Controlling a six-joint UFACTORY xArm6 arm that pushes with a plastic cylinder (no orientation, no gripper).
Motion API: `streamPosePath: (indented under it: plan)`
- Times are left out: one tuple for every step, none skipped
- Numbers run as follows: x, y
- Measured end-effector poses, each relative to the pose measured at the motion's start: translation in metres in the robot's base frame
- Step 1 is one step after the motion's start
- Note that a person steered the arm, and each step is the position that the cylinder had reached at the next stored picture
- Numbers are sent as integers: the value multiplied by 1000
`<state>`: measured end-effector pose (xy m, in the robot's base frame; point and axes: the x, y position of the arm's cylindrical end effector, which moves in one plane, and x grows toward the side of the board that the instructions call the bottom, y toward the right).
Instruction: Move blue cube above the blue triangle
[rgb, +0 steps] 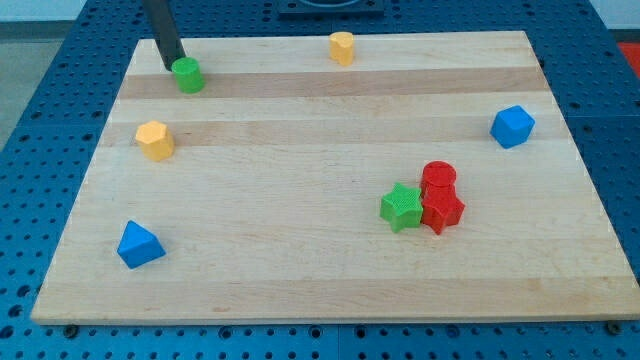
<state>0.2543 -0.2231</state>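
Observation:
The blue cube (512, 126) sits near the board's right edge, in the upper half of the view. The blue triangle (138, 245) lies at the lower left of the board, far from the cube. My tip (173, 68) is at the board's top left, touching the left side of a green cylinder (188, 75). The tip is far from both blue blocks.
A yellow heart (342, 47) stands at the top middle. A yellow hexagonal block (155, 140) sits at the left, above the blue triangle. A green star (402, 207), a red cylinder (438, 179) and a red star (442, 211) cluster at the lower right. The wooden board (300, 280) lies on a blue perforated table.

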Motion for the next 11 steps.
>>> streamPosePath:
  plan:
    - [19,24]
    - [39,40]
    - [57,34]
    - [64,31]
    - [73,30]
    - [94,30]
    - [109,32]
    - [140,34]
    - [148,56]
    - [148,90]
    - [148,126]
